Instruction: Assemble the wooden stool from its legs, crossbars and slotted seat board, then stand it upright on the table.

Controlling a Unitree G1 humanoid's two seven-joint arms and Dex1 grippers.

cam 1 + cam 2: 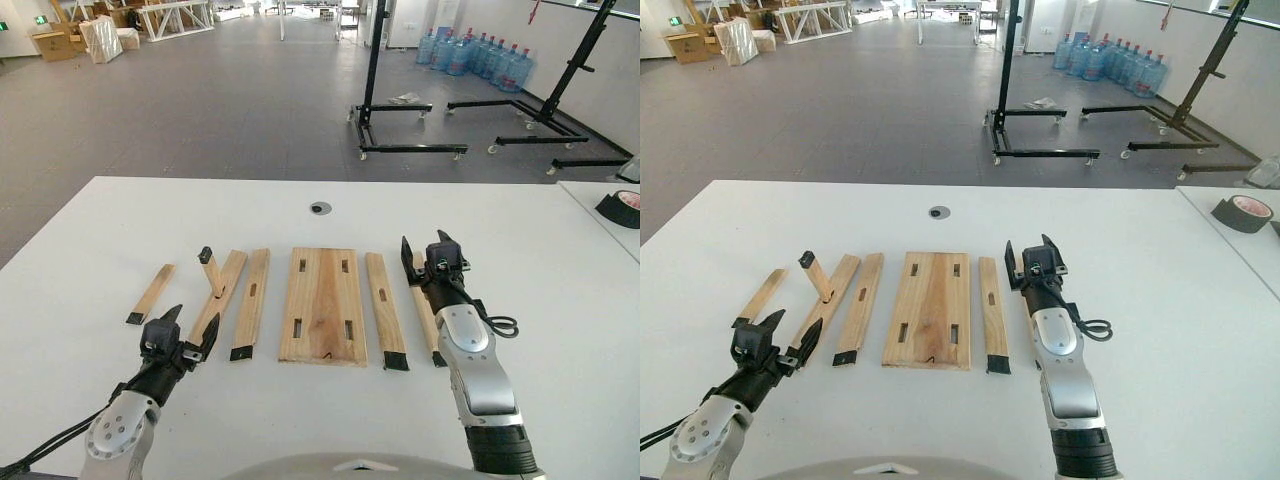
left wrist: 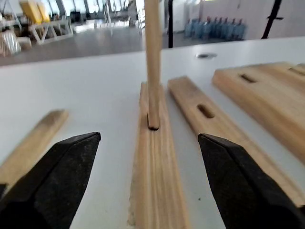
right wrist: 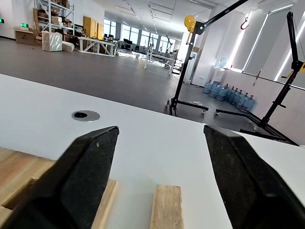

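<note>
Both pincers are wide open and hold nothing. On my screen the left pincer point(image 1: 196, 320) sits low by the table point(image 1: 90, 250). The near end of a leg point(image 1: 225, 290) lies between its two fingers, with a gap on each side. Just ahead of it a crossbar point(image 1: 211, 272) stands with its foot in that leg's slot, tipped a little. I think the fingers are spread this wide so they can go round the leg and pinch it from both sides. That would stop it sliding while the bar is pushed home. A loose crossbar point(image 1: 150, 293) lies off to this pincer's left, and a second leg point(image 1: 251, 302) lies just to its right.

The right pincer point(image 1: 424, 245) hangs over the far end of a third leg point(image 3: 167, 210), which runs back under the wrist. I cannot tell if the fingers touch the wood. A fourth leg point(image 1: 385, 310) lies just to its left. Past that is the seat point(image 1: 322, 303), flat between the two pincers, with four slots facing up. I guess the parts are laid in a row, slots up, so each can be reached from above. The stool is barely begun, and nothing is joined to the seat yet.
</note>
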